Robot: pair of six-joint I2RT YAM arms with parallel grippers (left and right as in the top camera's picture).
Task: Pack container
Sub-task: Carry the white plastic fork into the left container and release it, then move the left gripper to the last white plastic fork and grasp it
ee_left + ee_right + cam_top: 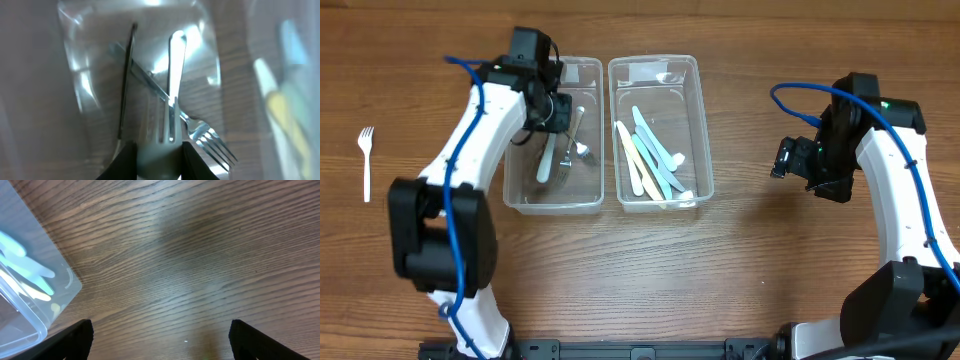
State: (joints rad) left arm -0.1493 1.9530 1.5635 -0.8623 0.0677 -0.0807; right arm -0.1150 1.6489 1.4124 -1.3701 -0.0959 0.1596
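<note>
Clear plastic left container (510, 192), near the table's (740, 285) far edge, is holding a metal fork (205, 135) and another thin metal piece (127, 80), the two crossing. Left end effector (159, 150) is grasping a pale fork (173, 70) by its tined end, handle pointing into that container, likely so it drops among like cutlery. Right container (704, 130), just beside, is carrying pastel utensils (650, 160). Right end effector (160, 340) is hanging released over bare table toward the right edge, apparently leaving the containers free. White fork (366, 160) is lying by the left edge, not yet packed.
</note>
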